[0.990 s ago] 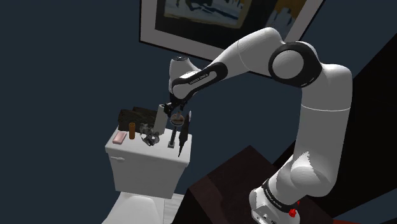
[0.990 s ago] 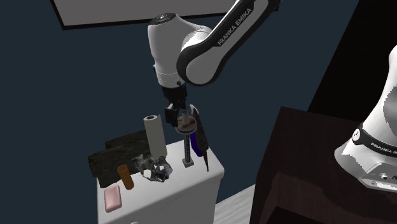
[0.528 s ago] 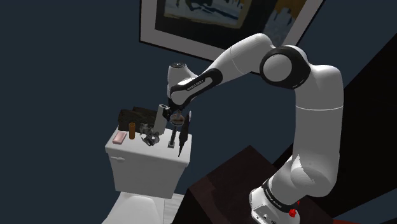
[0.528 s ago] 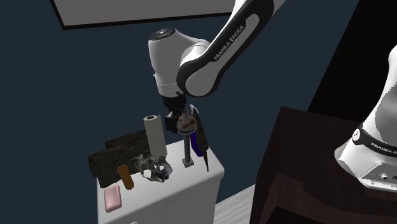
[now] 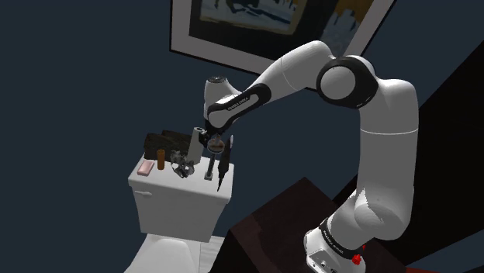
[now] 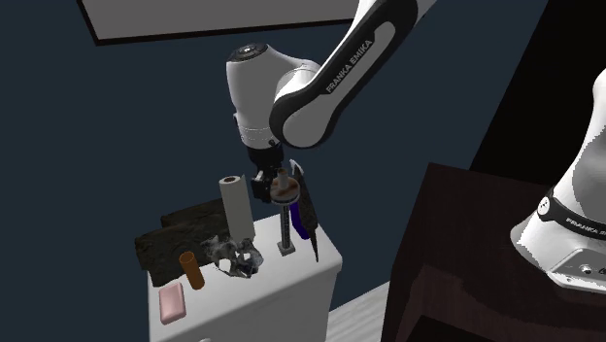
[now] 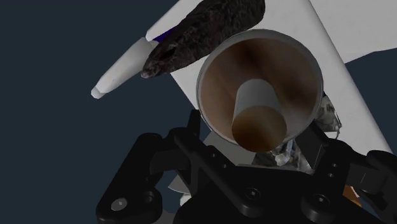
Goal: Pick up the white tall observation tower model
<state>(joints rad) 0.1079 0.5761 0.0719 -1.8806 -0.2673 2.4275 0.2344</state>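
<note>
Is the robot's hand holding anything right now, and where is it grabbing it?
It cannot be told. The black gripper sits right at the round brownish top of the tall thin tower model, but a hold is not visible.

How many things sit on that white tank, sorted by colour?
Pink: 1, soap
Orange: 1, tube
White: 1, roll
Silvery: 1, lump
Dark: 2, block and blade
Grey-brown: 1, tower
Total: 7
</note>
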